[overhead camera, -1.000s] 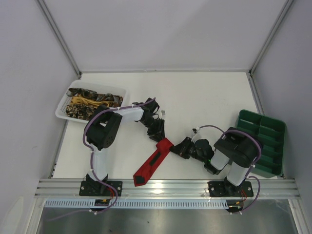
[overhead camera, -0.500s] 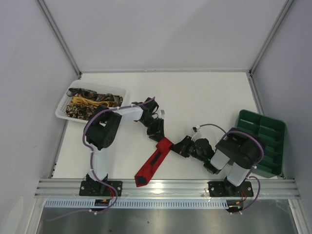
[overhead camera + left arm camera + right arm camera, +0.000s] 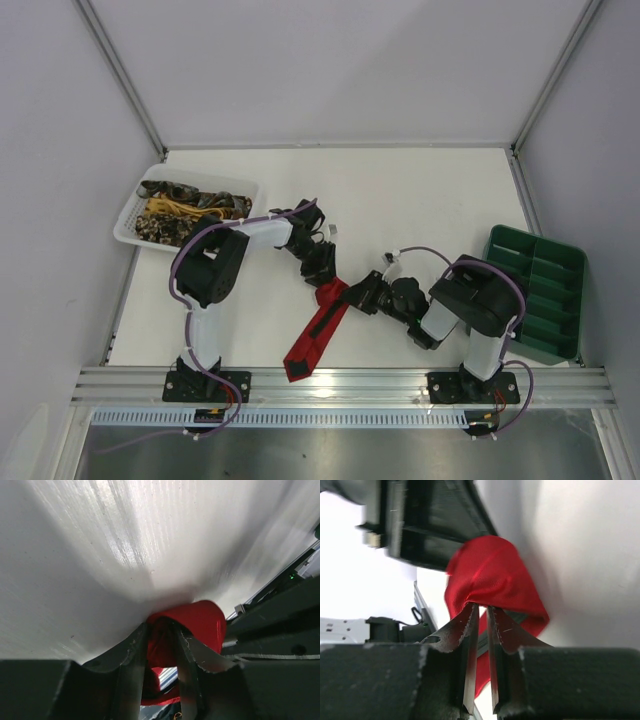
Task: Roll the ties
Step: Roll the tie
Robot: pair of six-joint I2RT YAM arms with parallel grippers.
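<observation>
A bright red tie [image 3: 312,338] with dark backing lies slanted on the white table, its pointed end near the front edge. Its upper end is folded over and held between both grippers. My left gripper [image 3: 322,273] is part open around the fold from the far side; in the left wrist view the red tie [image 3: 200,622] bulges past the fingers [image 3: 131,666] of that gripper [image 3: 160,630]. My right gripper [image 3: 362,297] is shut on the same end from the right; in the right wrist view its fingertips [image 3: 470,622] pinch the red tie [image 3: 487,575] at the gripper [image 3: 482,608].
A white mesh basket [image 3: 128,228] at the far left holds several brown-gold and yellow ties [image 3: 190,208]. A green compartment tray [image 3: 540,290] stands at the right edge. A metal rail [image 3: 340,382] runs along the table's front.
My right gripper has moved left toward the left gripper, bunching the tie's upper end into a tighter fold. The tie's lower end has shifted slightly right. The left gripper has barely moved.
</observation>
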